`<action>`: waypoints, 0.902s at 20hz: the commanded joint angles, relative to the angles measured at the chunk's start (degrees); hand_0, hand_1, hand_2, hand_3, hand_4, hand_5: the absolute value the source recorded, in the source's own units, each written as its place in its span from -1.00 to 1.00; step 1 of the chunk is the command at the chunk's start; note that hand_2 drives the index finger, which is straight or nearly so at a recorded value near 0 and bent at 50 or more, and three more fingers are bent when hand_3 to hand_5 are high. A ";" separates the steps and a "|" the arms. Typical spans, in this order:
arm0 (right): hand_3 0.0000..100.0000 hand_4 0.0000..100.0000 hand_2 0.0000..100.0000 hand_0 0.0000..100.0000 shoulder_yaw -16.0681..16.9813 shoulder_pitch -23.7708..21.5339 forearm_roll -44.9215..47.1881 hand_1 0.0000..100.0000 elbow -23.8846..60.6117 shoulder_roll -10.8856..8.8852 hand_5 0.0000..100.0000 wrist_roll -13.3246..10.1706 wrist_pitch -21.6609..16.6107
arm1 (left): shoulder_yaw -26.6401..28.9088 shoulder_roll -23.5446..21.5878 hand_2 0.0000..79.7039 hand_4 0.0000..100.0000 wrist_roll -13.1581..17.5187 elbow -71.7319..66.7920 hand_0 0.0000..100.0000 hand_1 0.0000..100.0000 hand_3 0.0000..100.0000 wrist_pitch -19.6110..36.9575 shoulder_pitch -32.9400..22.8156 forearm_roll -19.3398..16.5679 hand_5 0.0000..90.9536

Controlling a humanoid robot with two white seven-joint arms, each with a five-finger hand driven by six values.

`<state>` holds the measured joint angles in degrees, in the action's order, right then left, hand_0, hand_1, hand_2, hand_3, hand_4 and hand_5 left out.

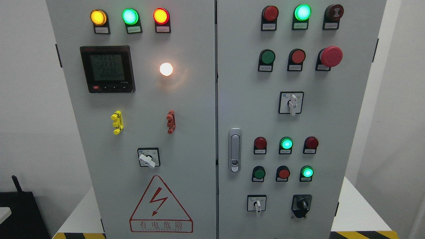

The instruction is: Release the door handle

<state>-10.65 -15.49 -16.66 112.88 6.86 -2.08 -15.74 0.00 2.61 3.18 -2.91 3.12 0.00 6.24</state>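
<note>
A grey cabinet (199,132) with two doors is seen head-on. The left door (142,109) carries three lit lamps, a meter (107,69), a white lamp (166,69), two small clips, a rotary switch and a red warning triangle (161,205). The right door (315,126) is crowded with buttons, lamps and switches. The door handle (234,150) is set at the right door's left edge, upright, its long axis vertical, flush and untouched. Neither hand is seen, so their state cannot be told.

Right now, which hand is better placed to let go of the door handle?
Neither can be picked: no hand or arm shows in the head view. The door handle sits flush on the right door near the centre seam, untouched, so no hand is holding it.
</note>
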 commanded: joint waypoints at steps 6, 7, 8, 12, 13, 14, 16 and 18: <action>0.80 0.87 -1.00 -0.45 -1.39 9.25 -39.48 -0.38 -1.88 0.44 0.99 -14.45 0.34 | 0.97 0.03 -1.00 -1.00 -0.01 0.01 -0.76 -0.22 -1.00 -0.05 1.49 0.00 -1.00; 0.83 0.93 -1.00 -0.47 -1.91 10.21 -42.20 -0.36 -1.88 0.44 1.00 -14.45 2.27 | 0.97 0.03 -1.00 -1.00 -0.01 0.01 -0.76 -0.22 -1.00 -0.05 1.41 0.00 -1.00; 0.86 1.00 -1.00 -0.48 -2.87 11.09 -44.05 -0.35 -1.88 0.53 1.00 -14.45 3.77 | 0.97 -0.06 -1.00 -1.00 -0.01 0.01 -0.76 -0.22 -1.00 -0.05 1.41 0.00 -1.00; 0.98 1.00 -1.00 -0.52 -6.83 14.78 -52.49 -0.34 -2.57 0.53 1.00 -14.01 10.79 | 0.97 0.03 -1.00 -1.00 -0.01 0.01 -0.76 -0.22 -1.00 -0.05 1.49 0.00 -1.00; 1.00 1.00 -1.00 -0.53 -7.27 16.53 -54.34 -0.35 -3.62 0.53 1.00 -14.01 12.73 | 0.97 0.03 -1.00 -1.00 -0.01 0.01 -0.76 -0.22 -1.00 -0.05 1.49 0.00 -1.00; 1.00 1.00 -1.00 -0.53 -7.45 18.38 -56.44 -0.36 -4.50 0.53 1.00 -13.92 14.40 | 0.97 0.03 -1.00 -1.00 -0.01 0.01 -0.76 -0.22 -1.00 -0.05 1.49 0.00 -1.00; 1.00 1.00 -1.00 -0.53 -8.42 20.76 -59.88 -0.38 -4.78 0.53 1.00 -13.05 17.48 | 0.97 0.03 -1.00 -1.00 -0.01 0.01 -0.76 -0.22 -1.00 -0.05 1.49 0.00 -1.00; 1.00 1.00 -1.00 -0.52 -9.38 21.03 -62.17 -0.38 -4.86 0.53 1.00 -11.46 18.72 | 0.97 -0.06 -1.00 -1.00 -0.01 0.01 -0.76 -0.22 -1.00 -0.05 1.41 0.00 -1.00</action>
<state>-15.19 0.61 -68.60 110.37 7.23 -15.47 0.20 0.00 2.61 3.18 -2.91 3.12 0.00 6.24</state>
